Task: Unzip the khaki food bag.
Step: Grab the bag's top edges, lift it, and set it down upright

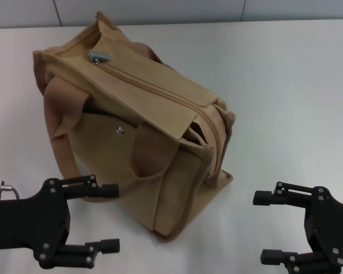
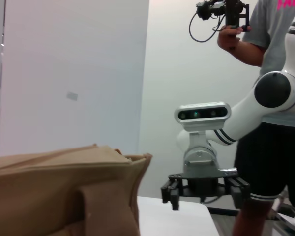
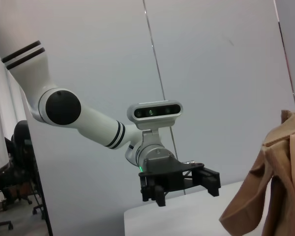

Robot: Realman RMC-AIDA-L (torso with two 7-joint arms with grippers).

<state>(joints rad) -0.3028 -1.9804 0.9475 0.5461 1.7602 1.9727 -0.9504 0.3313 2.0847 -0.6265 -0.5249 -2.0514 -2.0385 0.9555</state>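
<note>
The khaki food bag (image 1: 143, 137) stands on the white table (image 1: 286, 85), tilted, its zipped top facing up. The grey metal zipper pull (image 1: 97, 57) sits at the far left end of the zipper. A silver snap (image 1: 120, 131) shows on the front pocket. My left gripper (image 1: 111, 217) is open near the bag's front lower corner, not touching it. My right gripper (image 1: 264, 227) is open over bare table to the right of the bag. The bag also shows in the left wrist view (image 2: 64, 191) and in the right wrist view (image 3: 270, 187). The left wrist view shows the right gripper (image 2: 204, 189); the right wrist view shows the left gripper (image 3: 179, 184).
A grey wall (image 1: 160, 11) runs behind the table's far edge. A person (image 2: 270, 98) holding a device stands beside the robot in the left wrist view. The table's corner (image 2: 187, 216) shows there below the right gripper.
</note>
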